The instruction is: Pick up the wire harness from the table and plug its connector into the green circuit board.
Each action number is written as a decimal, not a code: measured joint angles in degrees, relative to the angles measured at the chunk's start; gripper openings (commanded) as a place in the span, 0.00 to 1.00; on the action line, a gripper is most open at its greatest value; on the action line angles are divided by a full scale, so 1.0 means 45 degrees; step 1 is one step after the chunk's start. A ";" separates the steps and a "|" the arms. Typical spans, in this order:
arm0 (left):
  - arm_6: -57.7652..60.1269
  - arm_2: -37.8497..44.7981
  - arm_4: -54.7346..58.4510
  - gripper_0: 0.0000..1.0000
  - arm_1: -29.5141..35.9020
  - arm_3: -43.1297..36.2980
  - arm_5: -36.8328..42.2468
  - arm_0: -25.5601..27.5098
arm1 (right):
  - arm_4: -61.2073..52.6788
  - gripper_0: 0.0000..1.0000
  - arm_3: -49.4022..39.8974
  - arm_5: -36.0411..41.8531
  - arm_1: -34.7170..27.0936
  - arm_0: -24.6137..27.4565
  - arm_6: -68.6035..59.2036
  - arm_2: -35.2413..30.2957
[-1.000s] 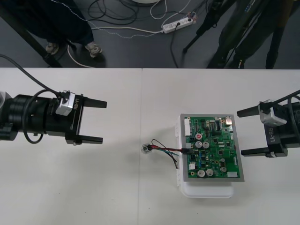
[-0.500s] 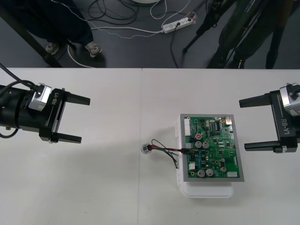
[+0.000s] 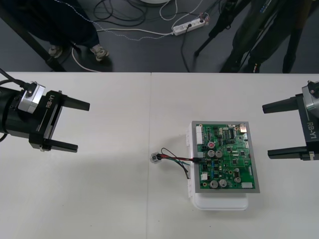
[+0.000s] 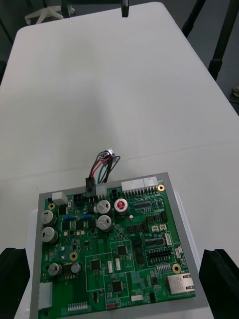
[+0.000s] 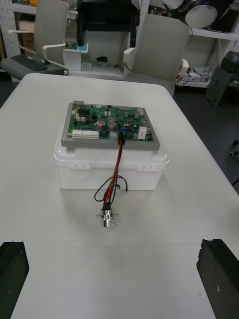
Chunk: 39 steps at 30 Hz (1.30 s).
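Trailing onto the plain light worktop point(image 3: 99, 199), the thin red-black-green wire harness point(image 3: 174, 158) sits plugged into the edge of the green circuit board point(image 3: 227, 159); left claw point(image 3: 82, 127) and right claw point(image 3: 266, 130) gape released, well apart.

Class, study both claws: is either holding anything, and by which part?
Nothing is held. The left claw and right claw stand open at their sides, away from the harness, whose plug sits in the green board.

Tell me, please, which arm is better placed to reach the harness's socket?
Probably left: the open left pincer faces the socket directly; the right pincer would have to cross the green circuit board.
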 measured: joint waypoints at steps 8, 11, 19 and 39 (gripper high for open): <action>0.0016 0.0000 0.0000 1.00 0.0438 -0.0139 -0.0102 -0.0001 | -0.0020 1.00 -0.0006 0.0000 -0.0514 0.0001 0.0001 0.0274; 0.0017 0.0000 -0.0023 1.00 0.0535 -0.0169 -0.0186 -0.0001 | -0.0022 1.00 -0.0006 0.0000 -0.0514 0.0008 0.0001 0.0466; 0.0017 0.0000 -0.0206 1.00 0.0778 -0.0232 -0.0322 -0.0003 | -0.0022 1.00 -0.0006 0.0000 -0.0396 0.0249 0.0009 0.0708; 0.0017 0.0001 -0.0522 1.00 0.0986 -0.0250 -0.0573 -0.0007 | -0.0020 1.00 -0.0006 0.0000 0.0567 0.0734 0.0831 0.0708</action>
